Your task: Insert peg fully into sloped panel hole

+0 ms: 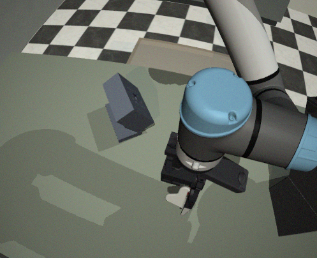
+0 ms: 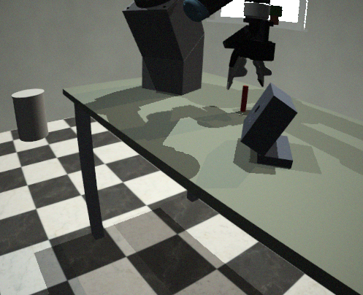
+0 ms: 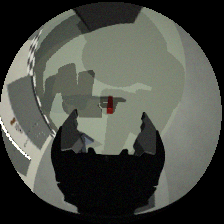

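Note:
The red peg (image 2: 244,98) (image 3: 110,105) stands upright on the table; in the top view only a sliver of red shows beside a finger. My gripper (image 2: 245,87) (image 3: 109,110) is open and empty, its fingertips pointing down a little above the peg's top. In the top view the arm hides part of the gripper. The grey-blue sloped panel (image 1: 119,99) (image 2: 271,122) stands tilted on its flat base, apart from the peg. Its hole (image 1: 135,97) (image 2: 257,109) is a small dark opening in the sloped face.
The table (image 1: 66,118) (image 2: 331,219) carries the panel close to the peg. The dark robot pedestal (image 2: 163,55) stands at the table's far end. A pale cylinder (image 2: 31,115) is off to the side, beyond the table edge. A tan box-like shape (image 1: 175,57) lies beyond the table's edge.

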`<state>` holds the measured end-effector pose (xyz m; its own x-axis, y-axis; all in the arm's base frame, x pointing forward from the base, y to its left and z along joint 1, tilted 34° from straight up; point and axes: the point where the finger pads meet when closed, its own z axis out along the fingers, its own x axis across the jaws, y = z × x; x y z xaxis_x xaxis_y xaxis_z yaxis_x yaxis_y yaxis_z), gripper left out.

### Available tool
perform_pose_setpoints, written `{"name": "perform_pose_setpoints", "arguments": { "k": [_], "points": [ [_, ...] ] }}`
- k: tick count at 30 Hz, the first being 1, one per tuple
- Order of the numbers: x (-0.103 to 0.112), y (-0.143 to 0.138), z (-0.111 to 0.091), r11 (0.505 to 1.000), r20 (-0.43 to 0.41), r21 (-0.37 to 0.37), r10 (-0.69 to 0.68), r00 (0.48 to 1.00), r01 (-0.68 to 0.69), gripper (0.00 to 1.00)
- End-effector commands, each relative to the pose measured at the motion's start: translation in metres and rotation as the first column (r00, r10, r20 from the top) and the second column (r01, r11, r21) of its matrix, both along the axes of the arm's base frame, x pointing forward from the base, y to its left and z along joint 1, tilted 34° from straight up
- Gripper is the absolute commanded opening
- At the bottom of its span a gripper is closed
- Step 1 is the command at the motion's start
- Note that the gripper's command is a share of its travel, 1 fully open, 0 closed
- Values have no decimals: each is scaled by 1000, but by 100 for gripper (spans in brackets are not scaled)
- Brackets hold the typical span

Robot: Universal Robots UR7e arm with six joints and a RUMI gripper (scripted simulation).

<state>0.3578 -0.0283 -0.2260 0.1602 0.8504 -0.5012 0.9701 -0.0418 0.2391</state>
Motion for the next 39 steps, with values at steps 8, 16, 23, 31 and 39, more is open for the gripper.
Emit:
{"name": "perform_pose_setpoints", "arguments": {
  "k": [8,16,23,31,39],
  "points": [
    [0,0,0,1000,1,0,0,1000,0,81],
    [0,0,0,1000,1,0,0,1000,0,73],
    [0,0,0,1000,1,0,0,1000,0,63],
    [0,0,0,1000,1,0,0,1000,0,54],
    [0,0,0,1000,1,0,0,1000,0,43]
  ]
}}
